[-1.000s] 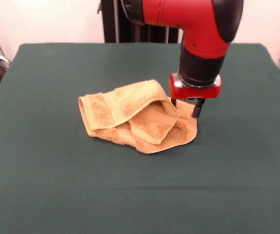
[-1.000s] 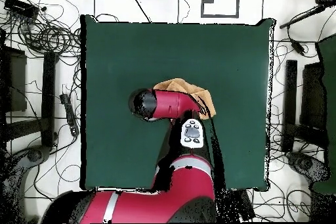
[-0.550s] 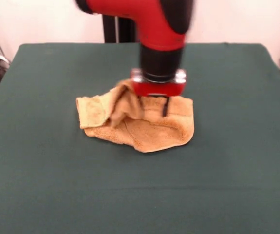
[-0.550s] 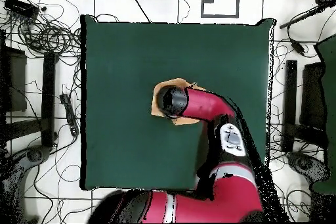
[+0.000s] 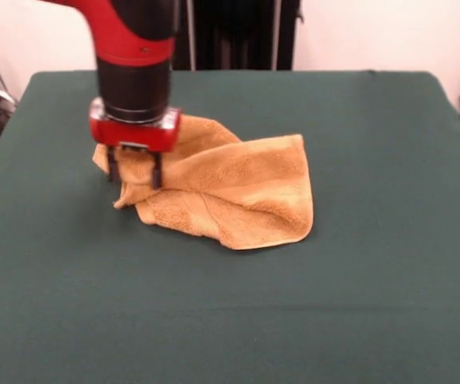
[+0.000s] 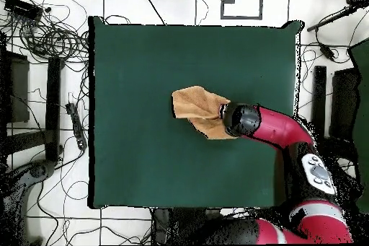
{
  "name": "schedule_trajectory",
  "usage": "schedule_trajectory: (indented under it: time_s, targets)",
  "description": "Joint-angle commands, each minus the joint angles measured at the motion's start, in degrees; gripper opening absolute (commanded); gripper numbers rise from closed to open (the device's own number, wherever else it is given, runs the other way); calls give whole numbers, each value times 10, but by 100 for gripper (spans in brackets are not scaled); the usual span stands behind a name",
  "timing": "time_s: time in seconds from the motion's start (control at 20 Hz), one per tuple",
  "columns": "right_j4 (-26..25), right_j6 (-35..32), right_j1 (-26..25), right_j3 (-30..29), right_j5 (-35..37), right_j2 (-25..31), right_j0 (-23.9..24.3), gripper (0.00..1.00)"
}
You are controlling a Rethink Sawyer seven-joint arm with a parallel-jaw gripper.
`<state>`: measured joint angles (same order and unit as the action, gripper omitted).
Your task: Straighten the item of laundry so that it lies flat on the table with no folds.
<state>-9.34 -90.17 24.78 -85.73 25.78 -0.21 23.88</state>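
The golden-orange towel (image 5: 246, 188) lies bunched in the middle of the green table (image 5: 374, 280), its right part spread flat and its left part heaped in folds. My gripper (image 5: 134, 170) stands over the towel's left end. Its two dark fingers (image 5: 156, 171) are apart, with towel cloth between and behind them, and the cloth rises toward the gripper's red body. In the overhead view the towel (image 6: 196, 103) shows as a crumpled patch, and the arm's wrist (image 6: 241, 119) covers its right end and hides the gripper.
Green table (image 6: 144, 77) surface stretches wide on every side of the towel. Beyond the table's edges, the overhead view shows tangled cables (image 6: 50, 34) and dark equipment (image 6: 321, 113) on the floor.
The gripper has swept from the towel's right side across to its left end in the front view. It dragged the upper fold with it, so the right part now lies open.
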Motion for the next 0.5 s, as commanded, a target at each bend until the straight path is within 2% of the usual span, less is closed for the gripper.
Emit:
schedule_trajectory:
  time_s: [0.05,0.5]
  targets:
    - [-54,15,-26,-47,-44,93,-10,100]
    - [-61,-38,-30,-32,-43,67,-53,100]
